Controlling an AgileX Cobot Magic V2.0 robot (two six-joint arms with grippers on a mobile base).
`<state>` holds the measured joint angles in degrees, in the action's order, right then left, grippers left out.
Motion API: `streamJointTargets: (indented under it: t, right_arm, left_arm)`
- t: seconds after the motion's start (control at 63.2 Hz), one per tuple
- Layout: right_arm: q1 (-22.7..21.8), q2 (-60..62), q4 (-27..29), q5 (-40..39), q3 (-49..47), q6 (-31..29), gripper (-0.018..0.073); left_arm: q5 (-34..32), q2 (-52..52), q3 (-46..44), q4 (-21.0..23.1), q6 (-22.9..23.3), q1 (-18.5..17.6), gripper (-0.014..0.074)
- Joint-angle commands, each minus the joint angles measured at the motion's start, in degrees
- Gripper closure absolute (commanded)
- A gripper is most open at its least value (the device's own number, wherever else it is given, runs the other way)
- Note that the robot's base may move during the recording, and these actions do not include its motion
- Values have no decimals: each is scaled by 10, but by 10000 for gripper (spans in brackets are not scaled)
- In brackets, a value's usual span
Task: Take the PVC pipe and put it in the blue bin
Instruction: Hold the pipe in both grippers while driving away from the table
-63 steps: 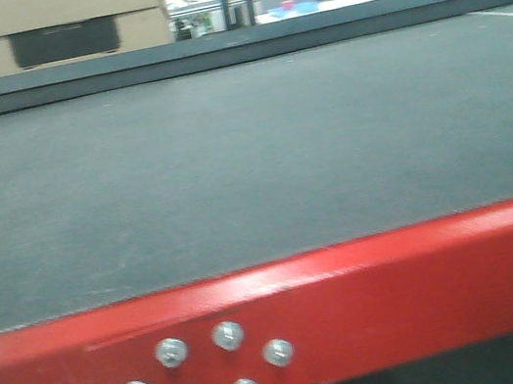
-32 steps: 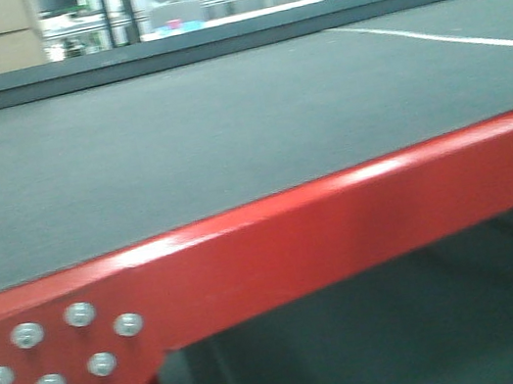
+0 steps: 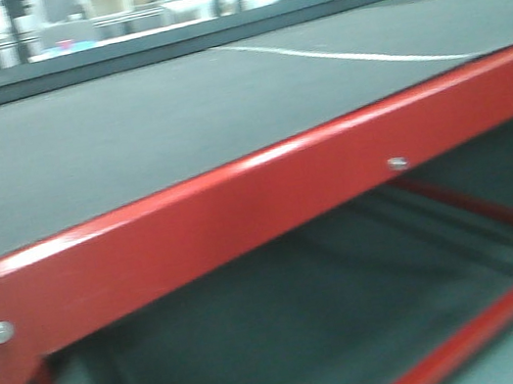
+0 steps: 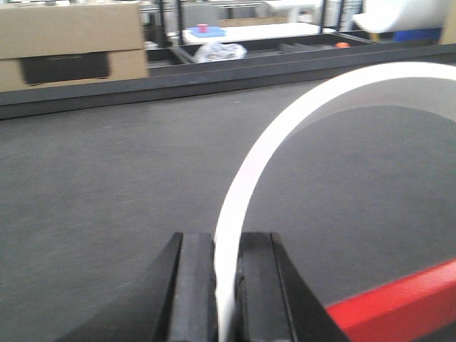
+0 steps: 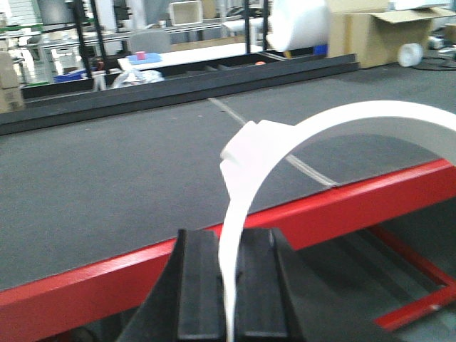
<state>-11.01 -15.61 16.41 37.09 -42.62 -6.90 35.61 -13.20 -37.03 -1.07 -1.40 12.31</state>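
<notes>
Both clenched: left fingers point(image 4: 192, 285) on left white strip point(image 4: 285, 135), right fingers point(image 5: 198, 285) on right white strip point(image 5: 342, 117), facing grey tabletop point(image 4: 107, 185).

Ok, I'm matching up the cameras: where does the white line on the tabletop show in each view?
Front: white line runs from top middle rightward to the red rail.
Left wrist: not in it; red rail at bottom right.
Right wrist: centre, partly behind the white curved strip, reaching the rail.
Shared landmark: the red rail, in all three.
</notes>
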Motion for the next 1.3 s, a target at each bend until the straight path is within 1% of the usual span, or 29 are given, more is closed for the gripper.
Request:
streamJointTargets:
  t: [0.0, 1.282]
  right_arm:
    - [2, 2, -2, -11, 1, -1, 727]
    - [2, 2, -2, -11, 1, -1, 727]
  left_arm:
    - [-12, 2, -1, 3, 1, 1, 707]
    - [-12, 2, -1, 3, 1, 1, 707]
